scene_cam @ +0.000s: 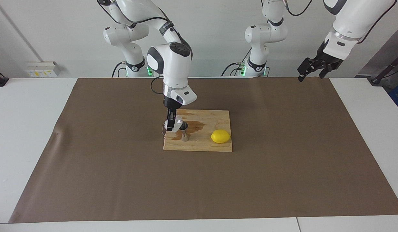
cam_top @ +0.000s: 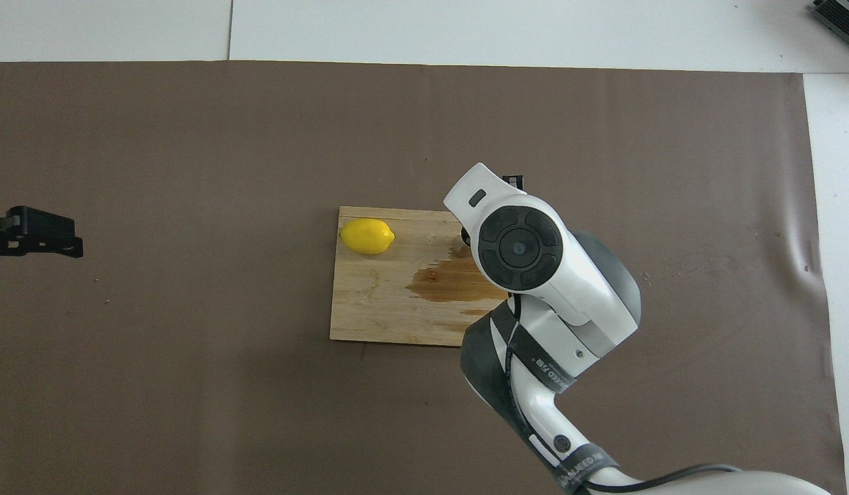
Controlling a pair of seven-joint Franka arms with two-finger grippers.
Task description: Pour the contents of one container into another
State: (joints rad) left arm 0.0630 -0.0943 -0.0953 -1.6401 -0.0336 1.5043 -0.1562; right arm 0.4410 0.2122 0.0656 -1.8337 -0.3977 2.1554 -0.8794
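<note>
Right gripper [scene_cam: 170, 124], centre of the facing view, is clenched on the cup [scene_cam: 172, 125]. I have the cup tipped on its side, mouth toward the jigger [scene_cam: 185, 131]. The jigger stands upright on the board [scene_cam: 218, 146], just beside the cup, toward the lemon [scene_cam: 220, 136]. Key relation: cup lip sits at the jigger's rim and slightly above it, so the pour axis looks aligned. I cannot tell whether liquid is running. A stain [cam_top: 451, 285] marks the board. Overhead, my arm hides the cup. Left gripper [scene_cam: 310, 69] waits, released, upper right of the facing view.
</note>
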